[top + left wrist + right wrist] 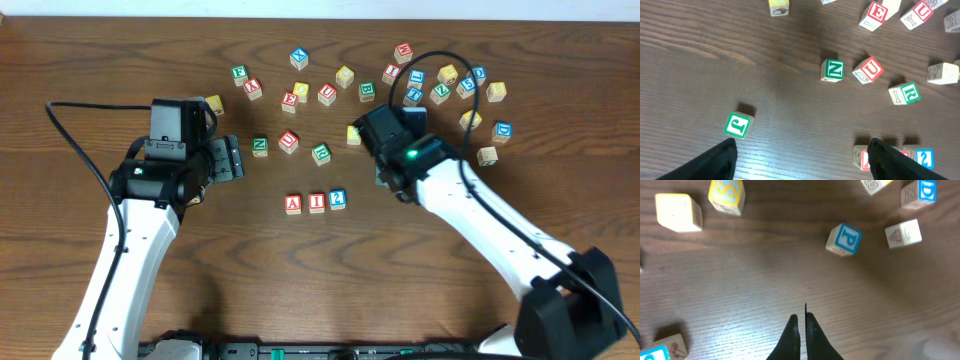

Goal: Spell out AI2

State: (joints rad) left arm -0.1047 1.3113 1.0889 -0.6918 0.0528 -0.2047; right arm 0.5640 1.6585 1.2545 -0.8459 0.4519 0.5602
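Three cubes, the A (292, 204), the I (317, 203) and the 2 (338, 199), sit side by side on the table (300, 290) between the two claws. The left claw (232, 158) hangs wide open and empty; the right claw (801, 330) is pinched closed on nothing.

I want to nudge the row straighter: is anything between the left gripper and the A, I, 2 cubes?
Nothing visible. Bare table separates the left gripper from the A cube, the row's near end; the green N cube sits beyond that line.
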